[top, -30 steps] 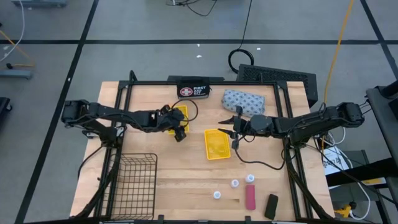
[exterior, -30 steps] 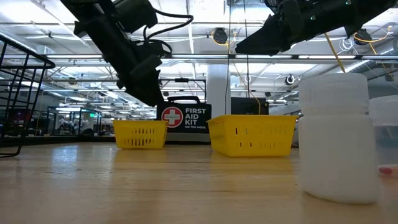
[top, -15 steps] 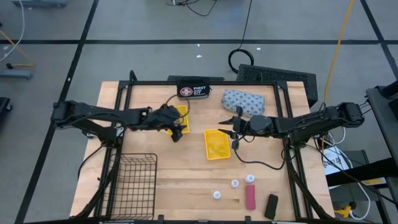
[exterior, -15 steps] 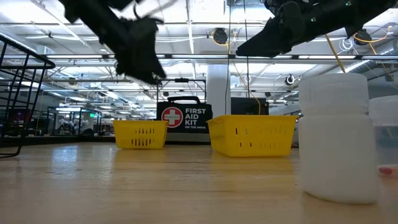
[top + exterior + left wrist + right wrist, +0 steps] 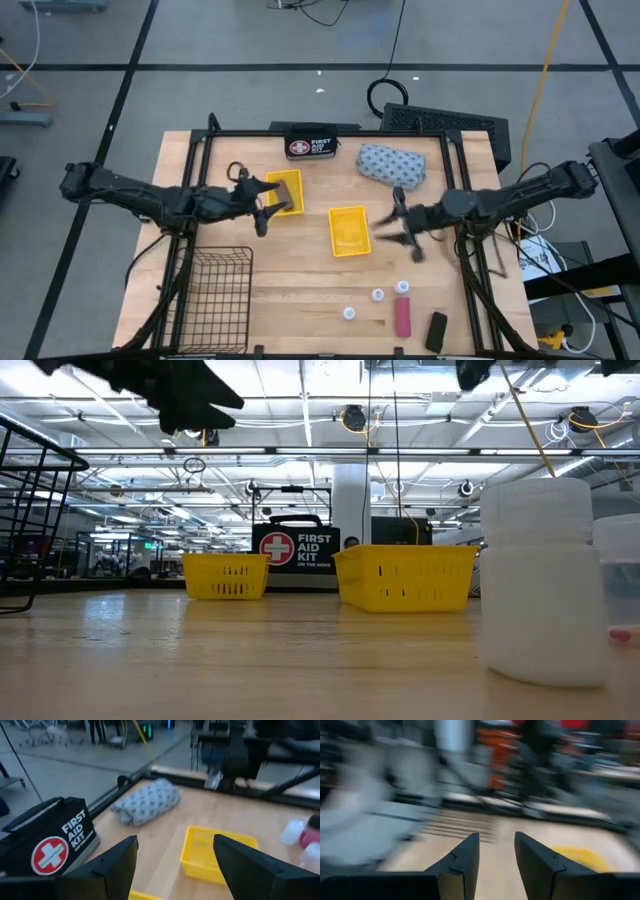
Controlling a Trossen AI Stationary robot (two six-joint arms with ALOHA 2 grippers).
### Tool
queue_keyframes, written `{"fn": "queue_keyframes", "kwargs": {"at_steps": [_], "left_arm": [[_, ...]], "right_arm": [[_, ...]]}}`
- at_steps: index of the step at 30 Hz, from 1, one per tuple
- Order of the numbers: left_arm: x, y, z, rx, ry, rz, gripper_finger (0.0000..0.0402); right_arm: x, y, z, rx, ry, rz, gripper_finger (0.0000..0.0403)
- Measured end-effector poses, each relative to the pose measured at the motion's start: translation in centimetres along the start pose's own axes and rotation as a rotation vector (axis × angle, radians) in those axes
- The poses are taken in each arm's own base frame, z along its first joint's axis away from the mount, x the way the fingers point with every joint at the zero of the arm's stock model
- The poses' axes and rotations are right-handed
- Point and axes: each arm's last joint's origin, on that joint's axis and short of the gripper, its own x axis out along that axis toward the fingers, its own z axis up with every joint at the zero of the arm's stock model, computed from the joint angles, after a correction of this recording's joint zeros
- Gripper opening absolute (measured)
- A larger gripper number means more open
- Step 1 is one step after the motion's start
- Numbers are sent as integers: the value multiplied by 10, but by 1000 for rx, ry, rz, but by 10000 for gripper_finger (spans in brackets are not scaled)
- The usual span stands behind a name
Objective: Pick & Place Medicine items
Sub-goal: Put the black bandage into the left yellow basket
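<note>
Your left end effector (image 5: pixel 262 205) hangs above the worktop (image 5: pixel 300 280) beside a yellow tray (image 5: pixel 283 192), fingers spread and empty. Your right end effector (image 5: pixel 400 232) hovers narrowly parted, holding nothing, the white containers (image 5: pixel 378 295) nearer you, the patterned pouch (image 5: pixel 392 164) beyond.

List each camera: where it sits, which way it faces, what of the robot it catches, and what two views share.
High: overhead, straight down on the table; both arms, left gripper, right gripper.
Low: table height, level across toward the First Aid case; arm parts at top.
Left wrist: past its own open fingers to the patterned pouch.
Right wrist: own fingers, blurred.
Shared: high and left wrist both show pouch, case, and a yellow tray.
</note>
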Motion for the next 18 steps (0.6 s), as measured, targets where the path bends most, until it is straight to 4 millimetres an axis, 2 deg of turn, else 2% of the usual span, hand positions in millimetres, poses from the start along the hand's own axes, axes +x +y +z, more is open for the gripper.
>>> {"fn": "queue_keyframes", "kwargs": {"at_steps": [5, 8, 13, 18], "left_arm": [[-8, 7, -24, -67, -118, -16, 266], [-9, 11, -32, -90, -163, -15, 266], [-8, 15, -38, -121, -168, -3, 266], [-8, 15, -38, -123, -165, -7, 266]], "right_arm": [[-11, 25, 11, -23, -92, 480, 116], [-12, 40, 18, 32, -162, 592, 116], [-7, 72, 27, 85, -221, 512, 134], [7, 121, 39, 62, 3, 276, 192]]}}
